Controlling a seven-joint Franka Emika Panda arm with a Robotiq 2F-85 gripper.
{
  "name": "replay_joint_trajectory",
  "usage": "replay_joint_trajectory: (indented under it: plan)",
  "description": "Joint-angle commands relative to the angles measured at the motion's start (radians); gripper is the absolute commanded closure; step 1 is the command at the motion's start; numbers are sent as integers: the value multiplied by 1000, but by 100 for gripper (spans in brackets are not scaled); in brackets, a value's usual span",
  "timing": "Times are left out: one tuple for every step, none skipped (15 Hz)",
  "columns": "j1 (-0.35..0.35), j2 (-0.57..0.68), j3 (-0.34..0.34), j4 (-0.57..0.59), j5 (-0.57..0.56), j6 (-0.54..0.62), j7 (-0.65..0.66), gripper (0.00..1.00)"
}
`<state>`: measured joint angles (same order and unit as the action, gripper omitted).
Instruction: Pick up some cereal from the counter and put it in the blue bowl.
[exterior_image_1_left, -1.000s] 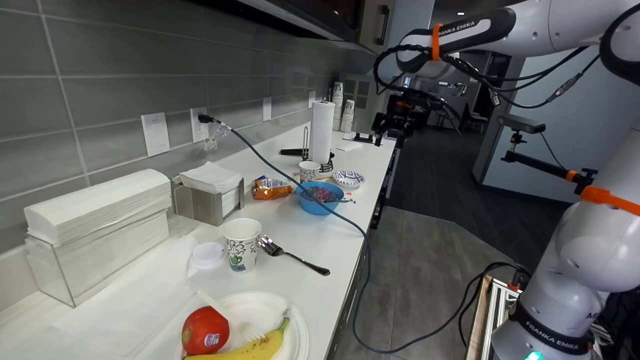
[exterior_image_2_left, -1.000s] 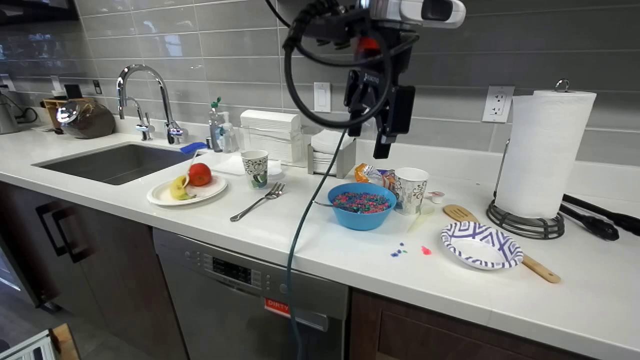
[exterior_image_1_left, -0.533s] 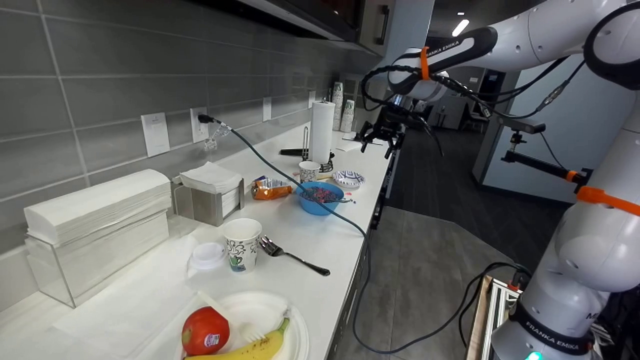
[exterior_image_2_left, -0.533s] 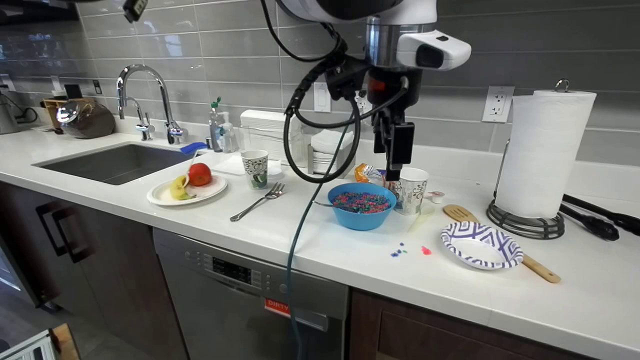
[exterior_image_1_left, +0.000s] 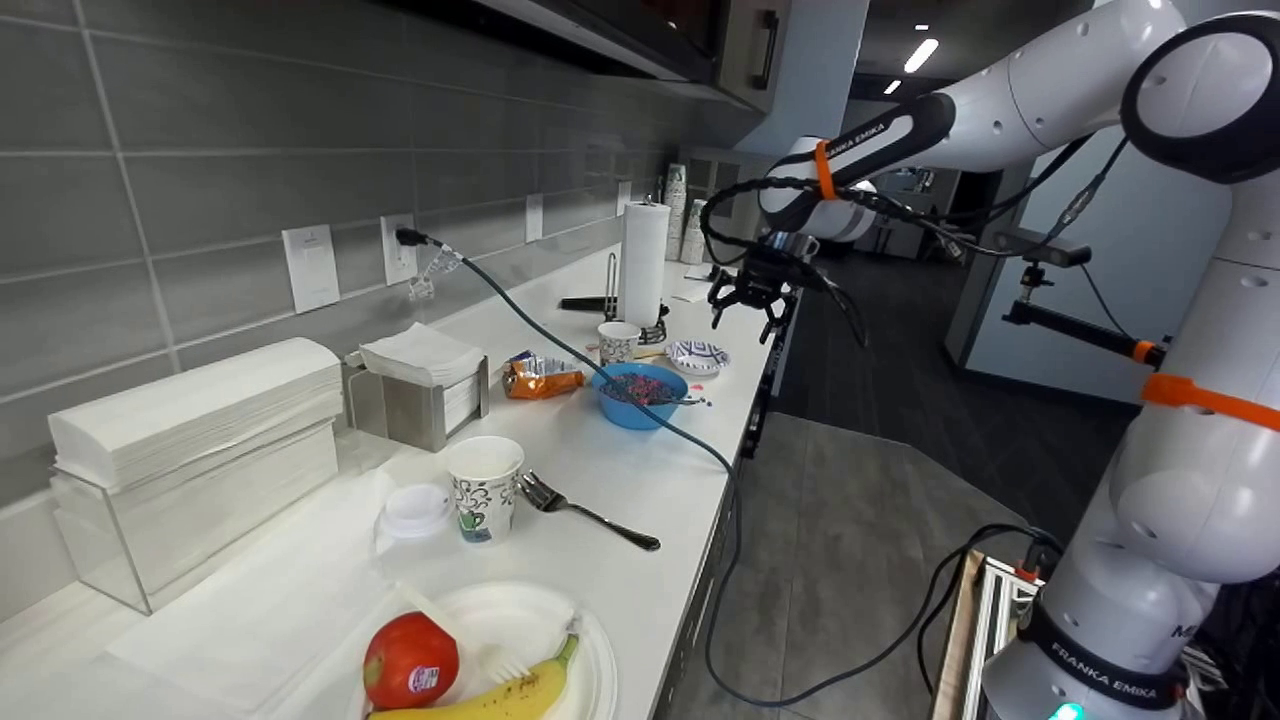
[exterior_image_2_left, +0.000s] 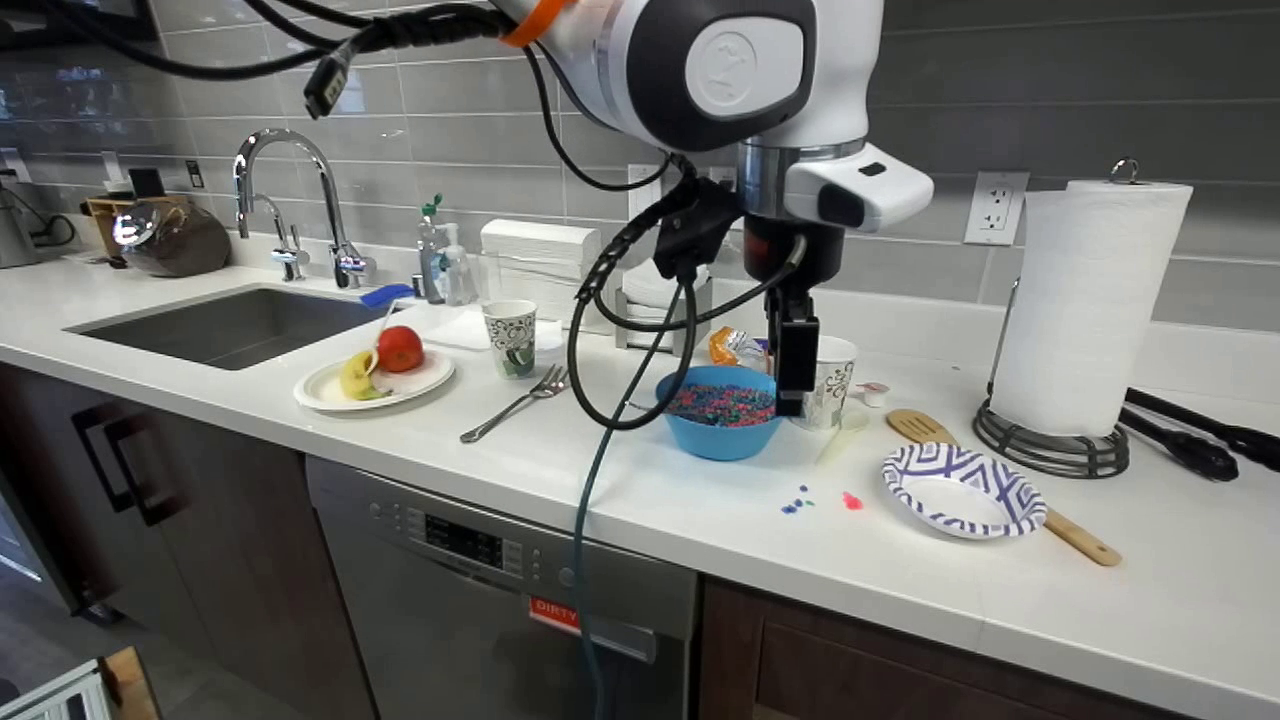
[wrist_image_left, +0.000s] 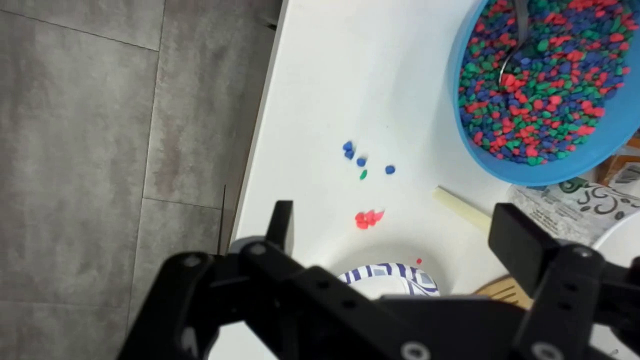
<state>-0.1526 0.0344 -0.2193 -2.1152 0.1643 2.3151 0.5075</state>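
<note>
- Cereal (exterior_image_2_left: 852, 501) lay in bits on the white table (exterior_image_2_left: 860, 555), near its edge.
- Blue bowl (exterior_image_2_left: 722, 445) stood near the bits, holding much more cereal (a metal utensil (wrist_image_left: 521, 25) was dipped in among it).
- Patterned bowl (exterior_image_2_left: 965, 505) rested on their other side.
- Fingers (wrist_image_left: 520, 245) hung over the table, spread wide apart.
- Pink clump (wrist_image_left: 367, 219) lay near blue pieces (wrist_image_left: 348, 150) and one green fleck (wrist_image_left: 363, 174).
</note>
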Motion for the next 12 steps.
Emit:
replay_joint_trajectory:
  plan:
    - [-13, 53, 8, -2, 27, 29, 18, 0]
    - [-14, 75, 7, 11, 28, 22, 21, 0]
    - [-14, 89, 6, 16, 24, 24, 27, 0]
    - [-14, 109, 5, 27, 22, 26, 33, 0]
    - [-13, 127, 4, 35, 19, 35, 42, 0]
    - [-13, 144, 2, 45, 17, 40, 47, 0]
    - [-12, 163, 1, 56, 14, 55, 51, 0]
    - [-11, 183, -1, 72, 11, 59, 61, 0]
    - [-9, 202, -4, 85, 4, 70, 73, 0]
    - [-7, 223, -6, 101, -2, 75, 87, 0]
    - [-5, 241, -8, 114, -4, 84, 97, 0]
    - [-3, 259, -9, 129, -7, 80, 105, 0]
